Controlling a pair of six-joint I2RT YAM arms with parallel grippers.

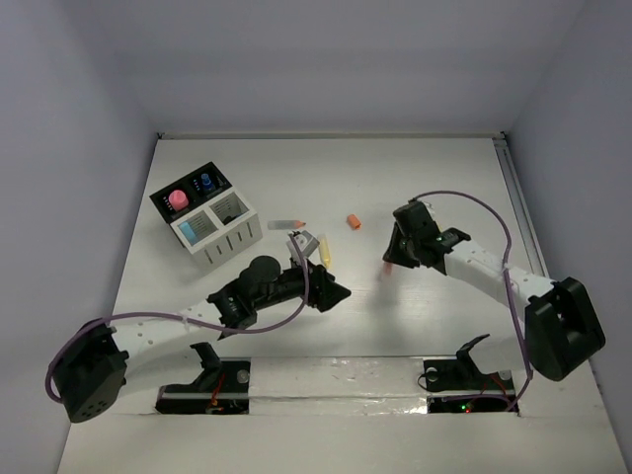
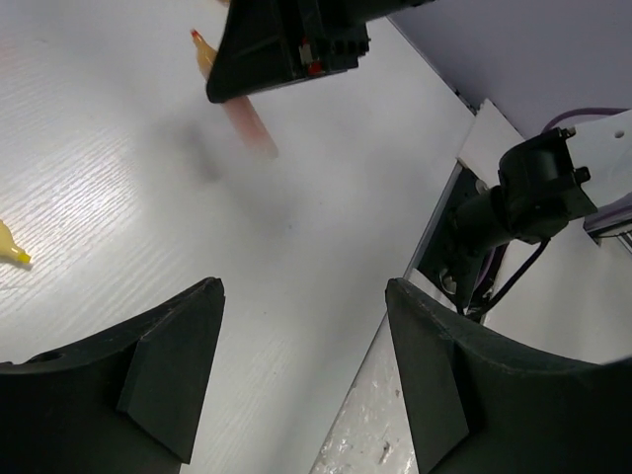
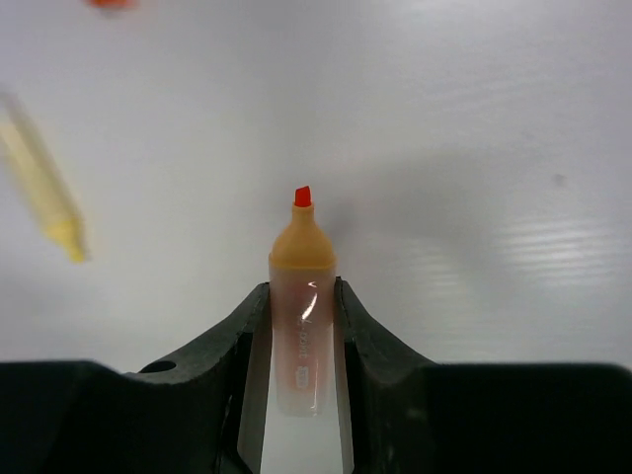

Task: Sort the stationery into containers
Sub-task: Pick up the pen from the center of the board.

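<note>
Well, the orange highlighter [image 3: 301, 326] is uncapped, red-tipped.

Bright, even, diffuse overhead light; soft shadows on the white table [image 1: 415, 178]. The orange highlighter [image 3: 301, 286] is sharp, faint glare on barrel; the yellow marker [image 3: 39, 183] left of it is blurred.
</note>
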